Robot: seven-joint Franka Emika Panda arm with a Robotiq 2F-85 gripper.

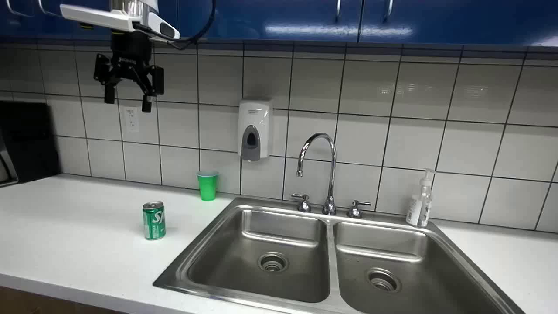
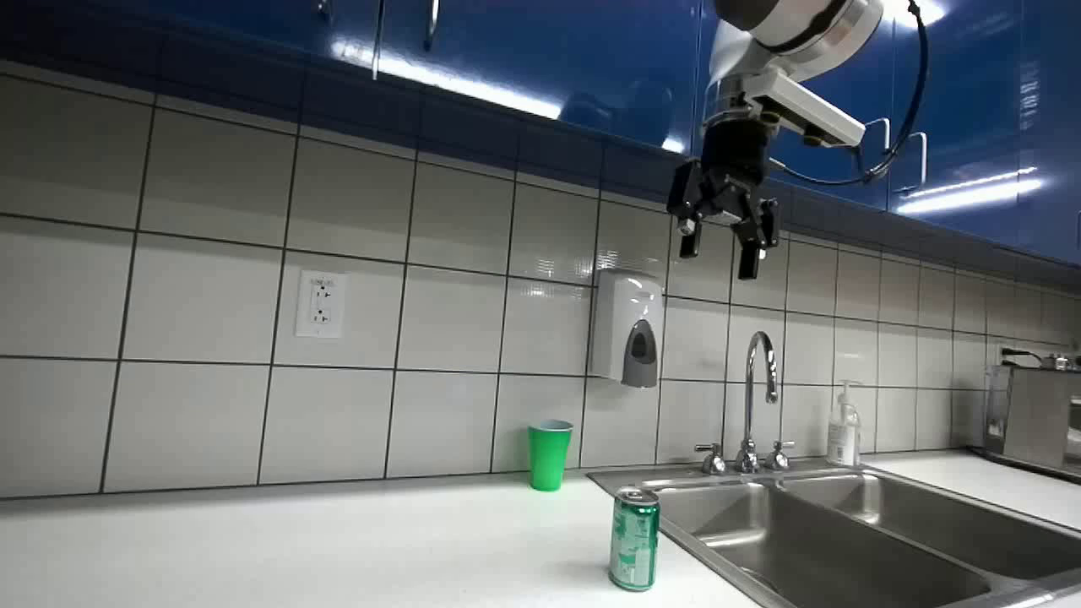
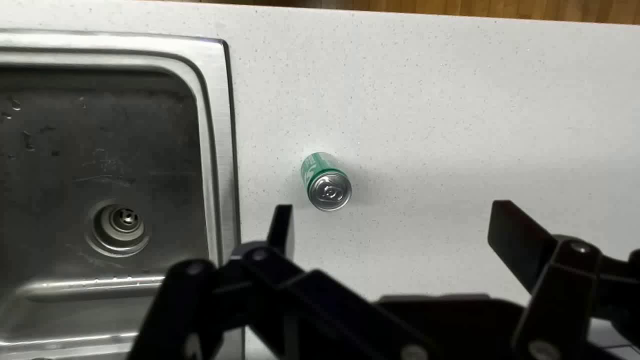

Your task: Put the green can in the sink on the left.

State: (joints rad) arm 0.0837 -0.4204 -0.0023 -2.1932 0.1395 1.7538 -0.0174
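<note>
The green can [image 1: 154,221] stands upright on the white counter, left of the double sink in an exterior view. It also shows in an exterior view [image 2: 634,542] and in the wrist view [image 3: 327,187], where its silvery top faces the camera. The sink's left basin [image 1: 231,266], with a round drain, is the one nearest the can; part of it shows in the wrist view [image 3: 150,130]. My gripper [image 1: 128,104] is open and empty, high above the counter. In the wrist view the fingers [image 3: 392,215] are wide apart, and the can lies just beyond the left fingertip, untouched.
A bright-green plastic cup [image 1: 208,186] stands by the tiled wall. A soap dispenser [image 1: 255,131] hangs on the wall. A tall faucet [image 1: 331,174] rises behind the sink between two handles. A pump bottle [image 1: 420,200] stands at the sink's back right. Blue cabinets [image 1: 279,19] hang above.
</note>
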